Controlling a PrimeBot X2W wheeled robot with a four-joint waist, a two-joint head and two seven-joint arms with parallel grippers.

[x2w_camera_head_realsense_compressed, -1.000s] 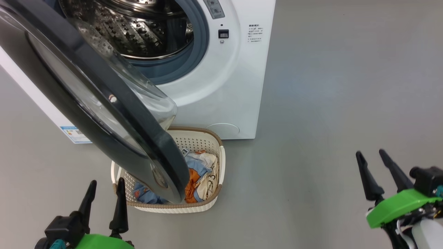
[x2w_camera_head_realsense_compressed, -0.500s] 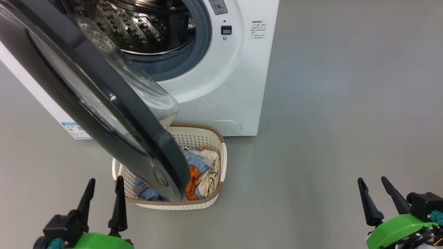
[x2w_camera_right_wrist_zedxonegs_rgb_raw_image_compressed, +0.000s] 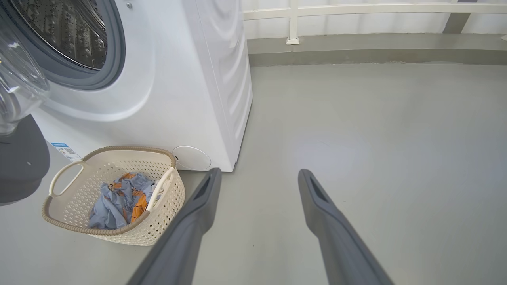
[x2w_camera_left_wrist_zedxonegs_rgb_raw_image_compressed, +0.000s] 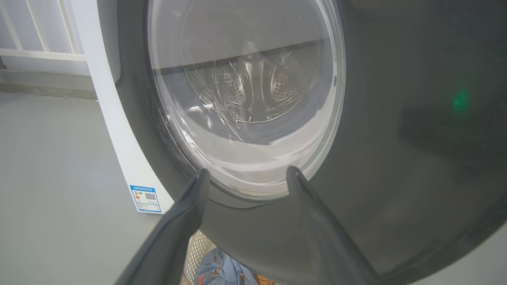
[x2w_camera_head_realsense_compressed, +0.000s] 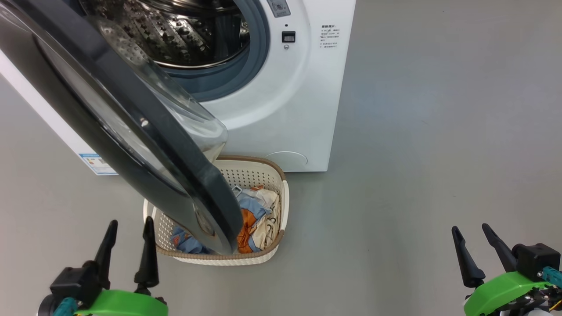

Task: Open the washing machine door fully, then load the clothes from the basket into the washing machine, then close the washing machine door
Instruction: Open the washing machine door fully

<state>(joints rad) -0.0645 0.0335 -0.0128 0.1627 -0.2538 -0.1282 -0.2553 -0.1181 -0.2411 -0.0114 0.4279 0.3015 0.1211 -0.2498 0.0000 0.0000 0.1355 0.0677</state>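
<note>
While my left gripper (x2w_camera_head_realsense_compressed: 130, 226) hovers spread wide and empty at the lower left, I judge the step is swinging the washing machine door (x2w_camera_head_realsense_compressed: 114, 123) fully open: catch its dark rim near the free edge and sweep it leftward, clear of the washing machine (x2w_camera_head_realsense_compressed: 285, 109). The door stands just ahead of my fingers, overhanging the basket (x2w_camera_head_realsense_compressed: 259, 177) and clothes (x2w_camera_head_realsense_compressed: 259, 215); my right gripper (x2w_camera_head_realsense_compressed: 470, 228), equally wide and empty, sits well right.
</note>
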